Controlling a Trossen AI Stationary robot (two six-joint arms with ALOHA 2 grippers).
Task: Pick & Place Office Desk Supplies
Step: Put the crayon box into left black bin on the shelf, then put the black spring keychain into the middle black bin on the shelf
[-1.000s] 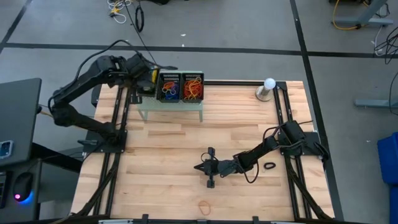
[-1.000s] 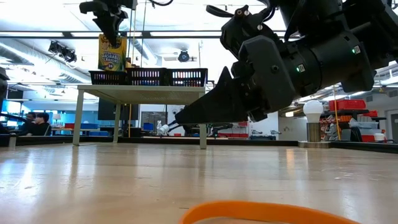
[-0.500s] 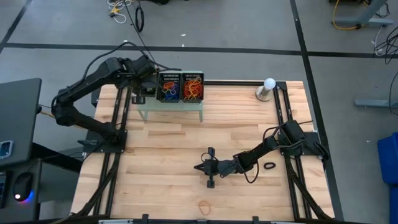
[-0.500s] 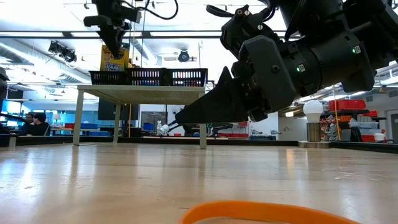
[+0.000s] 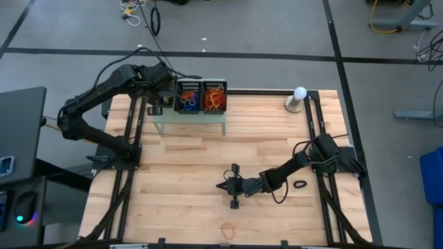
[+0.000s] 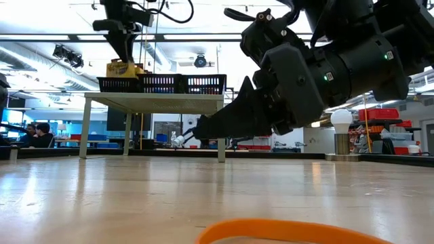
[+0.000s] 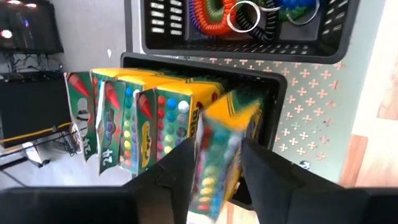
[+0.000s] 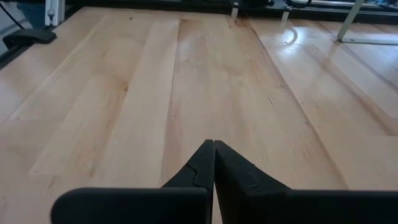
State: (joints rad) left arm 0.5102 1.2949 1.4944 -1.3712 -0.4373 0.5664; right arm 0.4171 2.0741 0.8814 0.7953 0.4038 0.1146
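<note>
My left gripper (image 7: 214,155) hangs open above the leftmost black mesh tray (image 7: 268,84) on the pale-green shelf (image 5: 190,123). A yellow-green packet (image 7: 227,140) shows blurred between its fingers. In the low view that packet (image 6: 125,68) is dropping into the tray under the fingertips (image 6: 125,49). Several like packets (image 7: 124,124) stand in the same tray. Coloured spiral key-ring coils fill the middle tray (image 5: 188,98) and coloured rubber bands the right tray (image 5: 214,98). My right gripper (image 5: 220,185) is shut, low over mid-table, pointing toward the table's left edge.
An orange rubber band (image 5: 227,226) lies near the table's front edge. A black one (image 5: 300,184) lies beside the right arm. A white bulb on a stand (image 5: 299,97) is at the far right. Bare wood stretches ahead of the right gripper (image 8: 211,155).
My left gripper has come down a little over the leftmost tray and has opened. The packet it held upright is dropping out of its fingers into the tray.
</note>
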